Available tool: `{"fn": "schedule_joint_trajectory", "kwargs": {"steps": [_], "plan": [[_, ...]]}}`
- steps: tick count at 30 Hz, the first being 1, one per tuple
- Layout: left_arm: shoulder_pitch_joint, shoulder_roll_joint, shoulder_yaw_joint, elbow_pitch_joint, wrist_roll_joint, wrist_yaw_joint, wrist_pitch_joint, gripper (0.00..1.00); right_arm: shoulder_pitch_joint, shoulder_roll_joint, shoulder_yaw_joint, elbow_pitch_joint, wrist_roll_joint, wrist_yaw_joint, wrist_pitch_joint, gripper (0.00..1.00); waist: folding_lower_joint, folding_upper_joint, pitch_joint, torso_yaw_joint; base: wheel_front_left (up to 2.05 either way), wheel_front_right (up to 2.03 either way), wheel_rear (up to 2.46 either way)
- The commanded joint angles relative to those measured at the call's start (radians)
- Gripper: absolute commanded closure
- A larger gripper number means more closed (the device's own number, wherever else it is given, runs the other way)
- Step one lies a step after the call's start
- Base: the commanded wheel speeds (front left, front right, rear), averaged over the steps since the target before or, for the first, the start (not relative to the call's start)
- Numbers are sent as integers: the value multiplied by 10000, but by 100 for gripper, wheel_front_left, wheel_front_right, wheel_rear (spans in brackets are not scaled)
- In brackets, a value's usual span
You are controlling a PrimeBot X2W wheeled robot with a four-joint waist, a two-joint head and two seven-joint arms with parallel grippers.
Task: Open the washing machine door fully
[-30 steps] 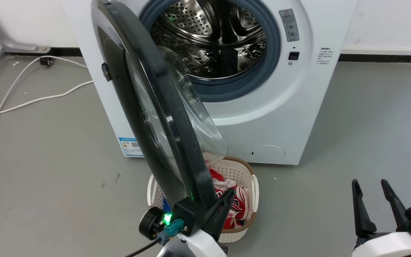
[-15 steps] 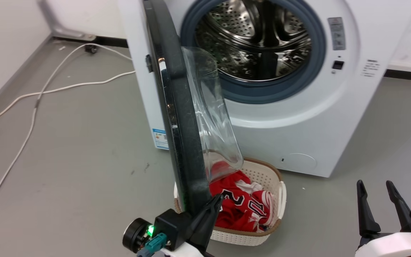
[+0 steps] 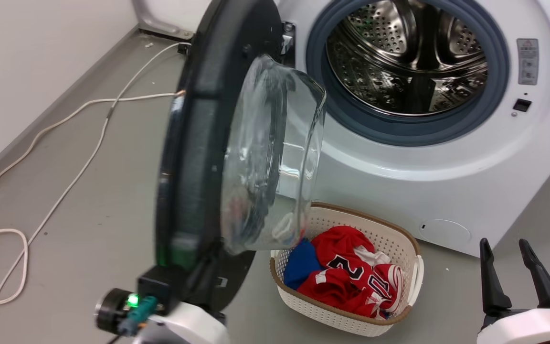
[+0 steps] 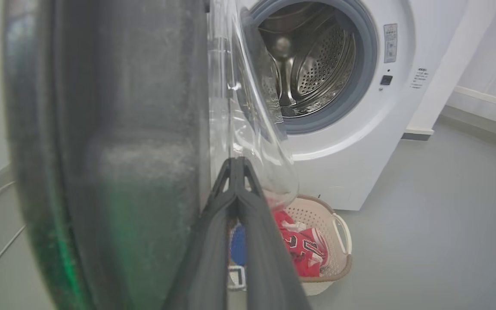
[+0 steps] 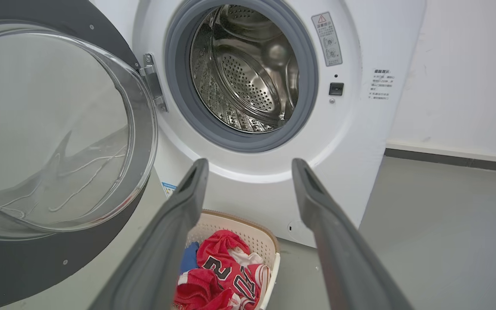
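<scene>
Grey floor runs up to a white washing machine (image 3: 399, 162) set against a pale wall. Its washing machine door (image 3: 198, 143) stands out on the hinge (image 5: 153, 82) at the opening's 9 o'clock, roughly square to the machine front. The glass bowl (image 3: 270, 157) bulges toward the steel drum (image 3: 408, 62). By my reading the door has more arc to travel.

The left gripper (image 4: 236, 165) is at 6 o'clock of the door's free rim. Its fingers are pinched together with nothing between them and lie along the door's inner face just beside the bowl, so it pushes rather than grips. That is the weak point: with no hold, the fingers could slide off the glossy rim or skid onto the glass, and the door might swing back.

White cables (image 3: 65, 138) lie on the floor toward the door's 9 o'clock, where a base following the swing could snag them. A laundry basket (image 3: 332, 310) of red clothing (image 3: 346, 272) sits at the door's 4 o'clock, out of its path. The right gripper (image 3: 504, 253), jaws spread and empty, hangs farther out at 4 o'clock.
</scene>
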Motion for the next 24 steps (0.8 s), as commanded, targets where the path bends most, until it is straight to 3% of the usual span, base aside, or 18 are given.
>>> {"fn": "schedule_joint_trajectory", "kwargs": {"steps": [1, 10, 18, 24], "plan": [[-87, 206, 365, 166, -141, 114, -117, 100, -130, 26, 22, 15, -32, -2, -15, 0, 0, 0, 10, 93, 0, 0, 0], [-537, 820, 1777, 996, -819, 186, -594, 100, -211, 26, 125, 83, 11, -2, 32, 0, 0, 0, 105, 32, 0, 0, 0], [-1206, 1363, 2973, 2883, -1696, -488, -1457, 100, -337, 26, 301, 85, 116, -2, 126, 0, 0, 0, 293, -438, 0, 0, 0], [-1964, 1680, 3859, 4330, -2174, -750, -1918, 100, -507, 23, 349, -186, 0, -2, 240, 0, 0, 0, 614, -791, 0, 0, 0]]}}
